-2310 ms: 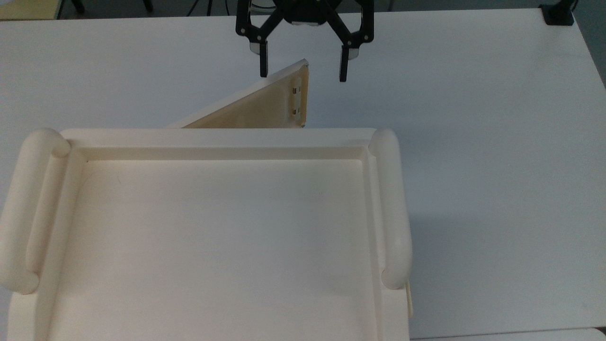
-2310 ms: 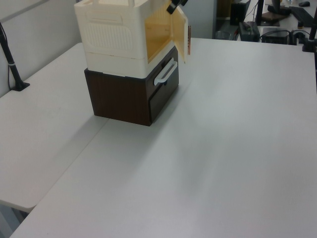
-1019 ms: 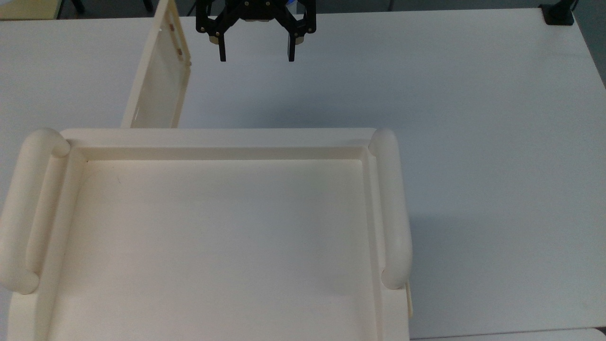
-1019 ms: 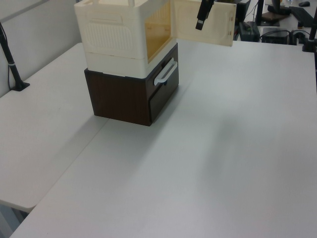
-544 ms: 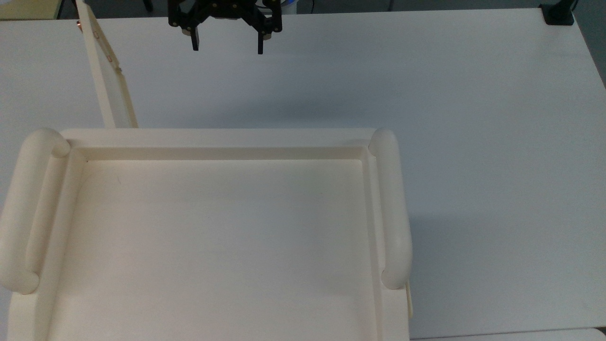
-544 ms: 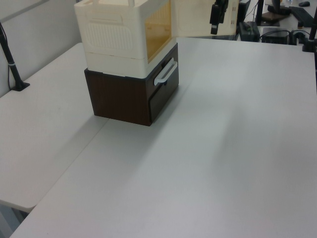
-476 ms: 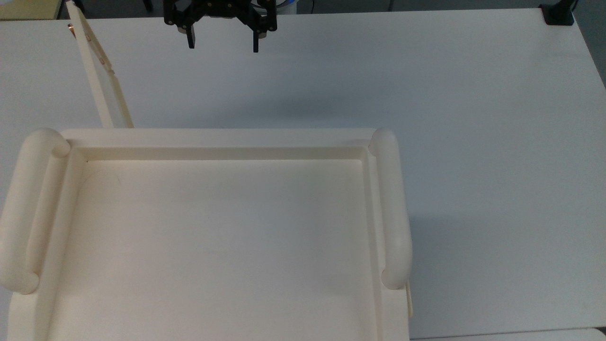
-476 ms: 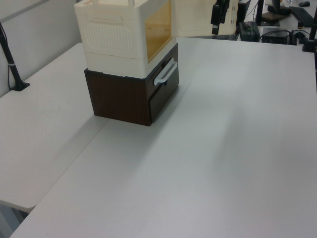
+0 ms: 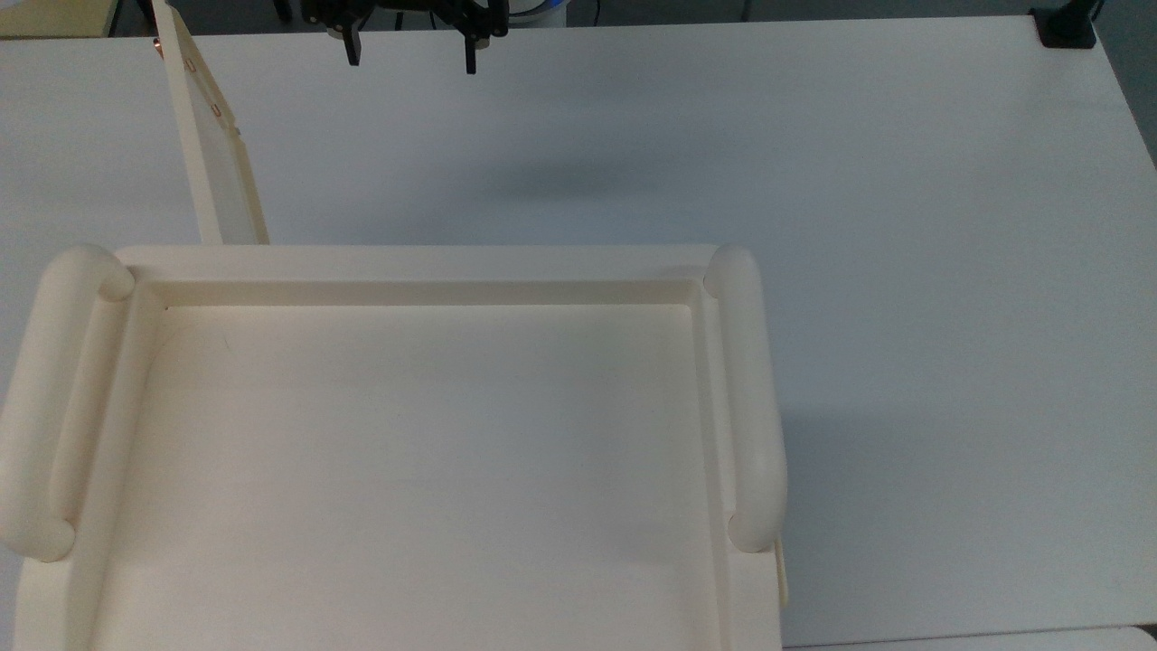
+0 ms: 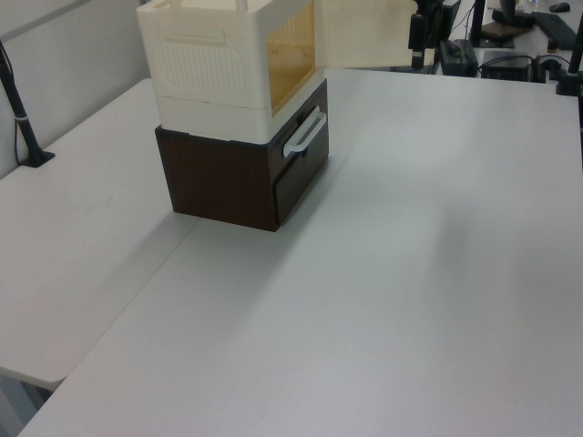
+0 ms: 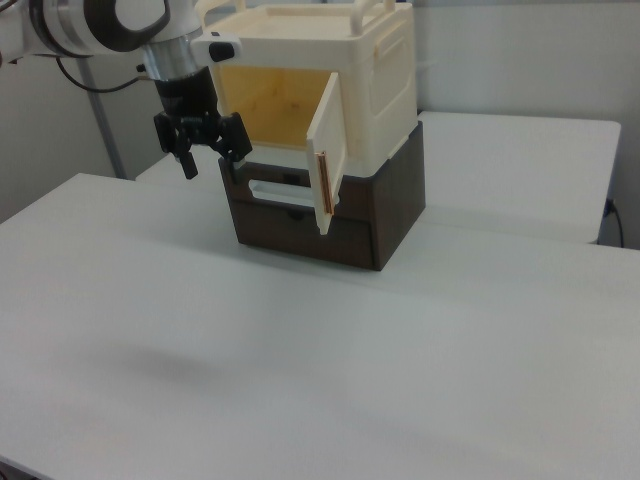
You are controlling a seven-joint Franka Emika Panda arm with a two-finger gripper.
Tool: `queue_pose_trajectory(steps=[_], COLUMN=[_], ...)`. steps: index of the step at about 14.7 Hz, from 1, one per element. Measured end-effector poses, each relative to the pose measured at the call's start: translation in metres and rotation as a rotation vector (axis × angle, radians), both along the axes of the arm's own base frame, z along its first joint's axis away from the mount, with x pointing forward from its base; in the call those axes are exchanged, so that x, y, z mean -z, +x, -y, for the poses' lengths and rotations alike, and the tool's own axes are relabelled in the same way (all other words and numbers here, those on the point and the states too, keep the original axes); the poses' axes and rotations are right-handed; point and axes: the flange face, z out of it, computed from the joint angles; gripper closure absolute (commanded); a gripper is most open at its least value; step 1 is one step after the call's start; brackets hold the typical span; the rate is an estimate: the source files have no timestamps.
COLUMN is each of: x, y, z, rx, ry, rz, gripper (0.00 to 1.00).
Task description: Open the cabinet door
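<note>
Cream plastic is what the thin flat cabinet door [image 11: 328, 150] is made of, a raised-rim panel with small brownish fittings along its free edge, and it stands swung wide open from the cream box cabinet [image 11: 375, 85], hinged at the right view's right side of the opening, so the yellowish inside of the cabinet shows. In the top view the door [image 9: 210, 140] juts straight out from the front of the cabinet's wide tray-like top [image 9: 425, 262], near the top view's left. In the left view the door [image 10: 364, 35] stretches toward the left view's right from the opening. My black two-finger pincer [image 11: 213, 160] hangs in the air in front of the cabinet, at the right view's left of the opening, fingers pointing down and spread well apart. I grip nothing and touch nothing; the door is apart from my fingers. In the top view my pincer [image 9: 411, 52] sits at the upper edge, beside the door's free end but clear of it. The cabinet rests on a dark brown wooden drawer unit [image 11: 340, 215] with a pale bar handle [image 10: 304, 134], and all of it stands on a white table [image 11: 300, 350].
</note>
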Motion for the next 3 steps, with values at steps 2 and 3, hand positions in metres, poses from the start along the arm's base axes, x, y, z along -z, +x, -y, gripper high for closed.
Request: queue_pose_trajectory(steps=[2,3], x=[0.001,0.0019], y=[-0.0044,-0.0045], z=[-0.0013,-0.0024], rx=[-0.003,-0.005], ry=[0.002,0.002], rz=[-0.005,-0.007], gripper=[0.0,0.0])
